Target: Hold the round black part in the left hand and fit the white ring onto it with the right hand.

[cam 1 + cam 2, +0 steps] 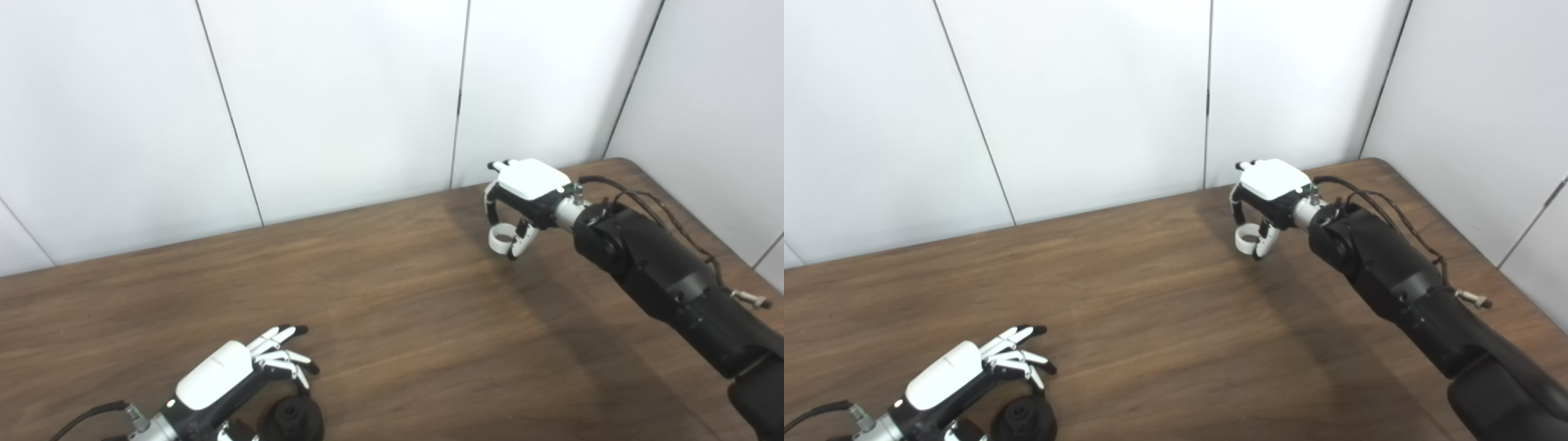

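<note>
Currently: white ring [501, 237], pinched by right hand [520, 202] above the far table [392, 288]; likely light, rigid, slippery, best gripped at its rim. Round black part [294, 419], near edge, held in the left hand [236, 373]; probably heavier.

One white ring [501, 237], one round black part [294, 419], two hands and one table [398, 318] are in view.

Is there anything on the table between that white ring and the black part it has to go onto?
Nothing visible. The white ring sits in the right hand at the far right, the black part is in the left hand at the near left. Only bare table lies between them.
</note>
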